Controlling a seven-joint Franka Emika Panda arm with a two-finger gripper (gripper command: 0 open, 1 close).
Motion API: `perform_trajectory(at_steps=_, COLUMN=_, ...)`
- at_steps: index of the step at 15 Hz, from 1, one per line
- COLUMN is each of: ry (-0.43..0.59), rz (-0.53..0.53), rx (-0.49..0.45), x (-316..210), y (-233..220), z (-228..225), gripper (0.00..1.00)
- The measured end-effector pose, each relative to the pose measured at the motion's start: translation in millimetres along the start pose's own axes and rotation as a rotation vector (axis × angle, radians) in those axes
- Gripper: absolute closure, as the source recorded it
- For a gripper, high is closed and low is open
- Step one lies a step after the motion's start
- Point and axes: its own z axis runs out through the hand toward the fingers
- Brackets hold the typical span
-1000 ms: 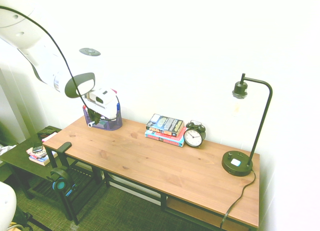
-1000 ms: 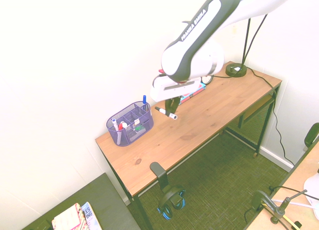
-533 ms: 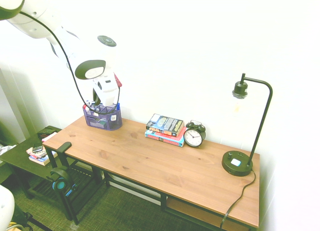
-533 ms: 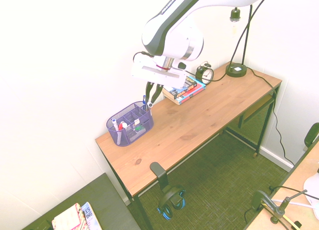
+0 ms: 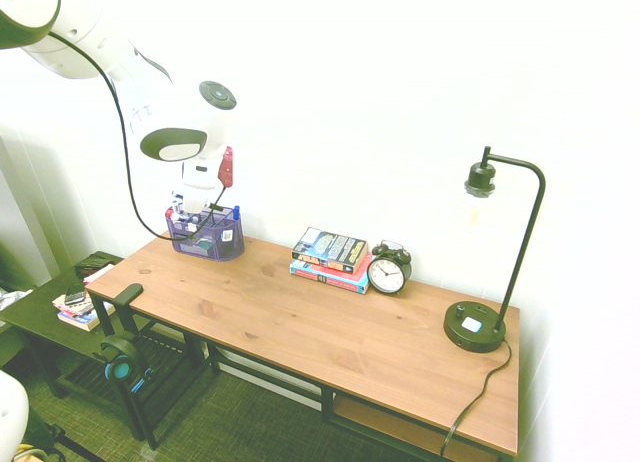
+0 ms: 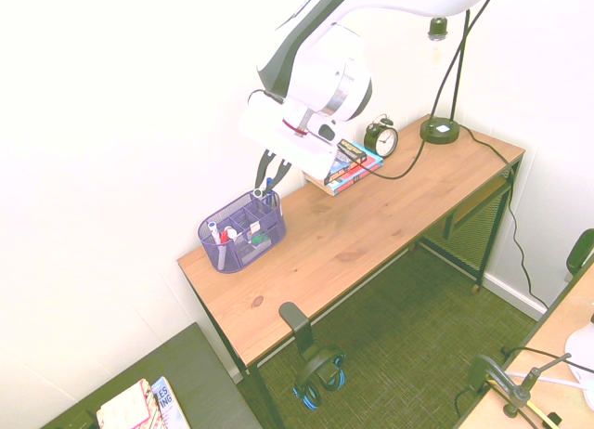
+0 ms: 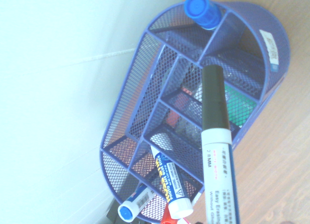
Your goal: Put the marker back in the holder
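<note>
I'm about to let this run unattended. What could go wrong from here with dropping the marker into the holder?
The marker hangs cap-first over the holder's mesh dividers, so it may catch on a wall rather than enter a compartment. Released tilted, it could tip out onto the desk. The blue-capped pen stands nearby and may get bumped.

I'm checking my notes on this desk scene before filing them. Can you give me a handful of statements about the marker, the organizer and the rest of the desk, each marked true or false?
1. The gripper is shut on the white-barrelled marker with a black cap. True.
2. The marker already stands inside the purple-blue wire-mesh holder. False: it is held above the holder, cap end towards it.
3. A blue-capped pen stands in one of the holder's compartments. True.
4. The small black alarm clock sits on top of the stack of books. False: it stands on the wooden desk, beside the books.
5. The black desk lamp stands next to the holder. False: it is at the desk's opposite end.
</note>
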Motion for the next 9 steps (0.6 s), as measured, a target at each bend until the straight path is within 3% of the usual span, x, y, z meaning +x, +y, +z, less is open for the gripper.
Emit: perform_trajectory(at_steps=9, ry=-0.012, rz=0.12, rx=0.031, x=19, y=7, z=18, gripper=1.0)
